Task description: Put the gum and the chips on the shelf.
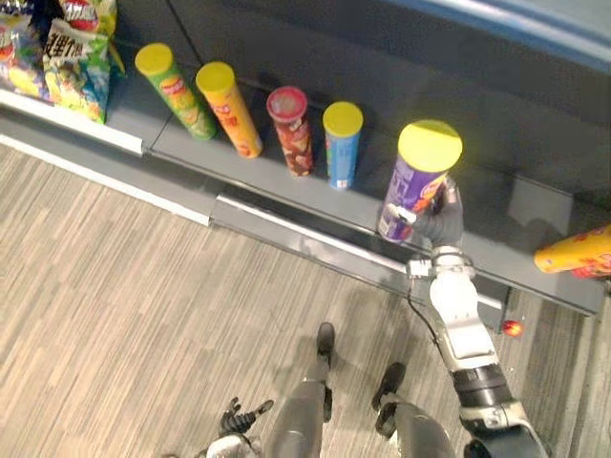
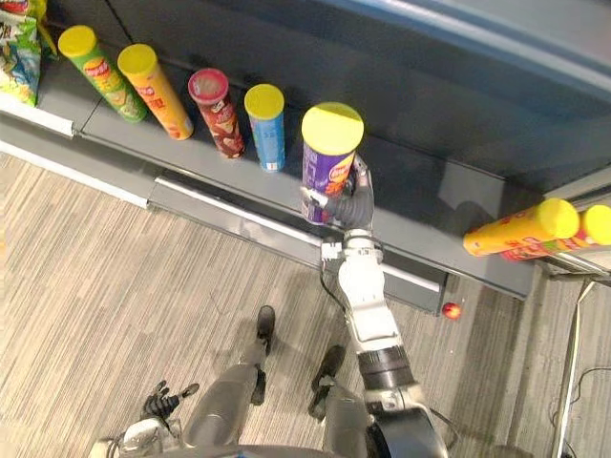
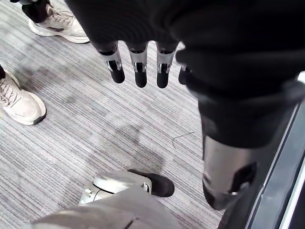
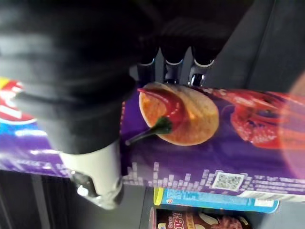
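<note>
Purple chips can, yellow-lidded, is gripped by the right hand, whose fingers and thumb are curled round its lower half from the side facing the robot. Its long axis is held near vertical, lid up, and its base is placed over the shelf just behind the front edge; whether the base touches the board cannot be told. It is set in the gap of the row, near the blue can toward the shelf's left end, with the orange can standing upright well apart toward the right end. A short lowering straight down and a release are judged to be called for, the can being kept upright. The left hand is hung low over the floor, fingers straight and relaxed, well apart from the shelf.
</note>
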